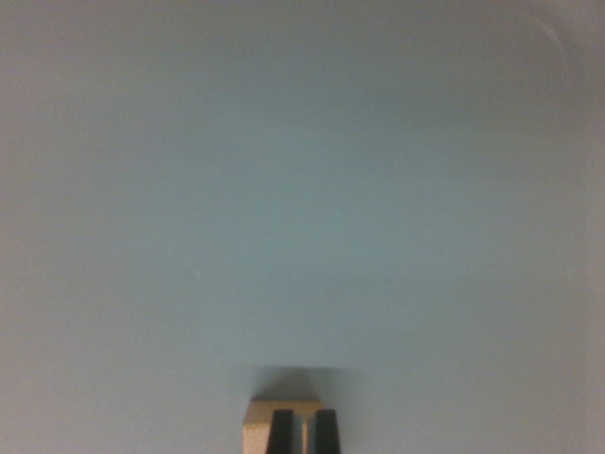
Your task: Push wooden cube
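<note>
The wooden cube (257, 421) is a light tan block at the bottom edge of the wrist view, just left of centre, and it casts a short shadow on the surface beyond it. My gripper (303, 433) is right at the cube. Its two black fingertips (281, 431) stand close together over the cube's top, with only a thin strip of wood showing between them. The gripper is shut with nothing held. The picture's bottom edge cuts off the cube's near part.
A plain pale blue-grey table surface (302, 189) fills the rest of the view. A faint curved edge (558, 33) shows at the top right corner.
</note>
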